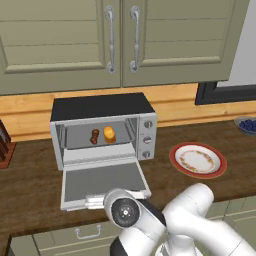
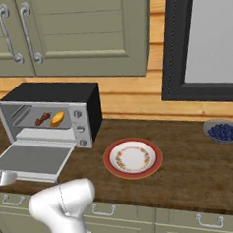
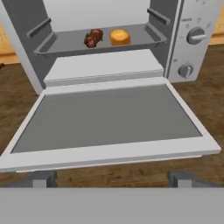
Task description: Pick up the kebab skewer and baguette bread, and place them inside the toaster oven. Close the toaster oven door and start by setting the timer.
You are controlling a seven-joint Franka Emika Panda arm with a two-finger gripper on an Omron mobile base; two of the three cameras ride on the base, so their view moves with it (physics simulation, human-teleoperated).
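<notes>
Dark wood counter (image 3: 17, 105) runs under olive wall cabinets (image 1: 65, 40), and I face the toaster oven (image 1: 102, 107) head-on. My gripper (image 3: 111, 177) is released, jaws spread wide, held low just in front of the outer edge of the toaster oven door (image 3: 109, 118), which lies dropped flat toward me.

Beyond the gripper, on the rack inside the cavity, the kebab skewer (image 3: 92, 37) and the baguette bread (image 3: 120, 36) lie side by side, the bread to the right. Loading appears complete; closing the door is the likely next step.

Handling: the door looks rigid, hinged at its far edge, and probably light. Contact should go to the near edge, from underneath, lifting up and away from me; the bar handle (image 1: 97, 201) sits there.

Clearance: open counter lies on both sides of the door. Well to the right stands a red-rimmed plate (image 1: 197, 160), and the knobs (image 3: 195, 36) sit up and right, clear of the door's swing.
</notes>
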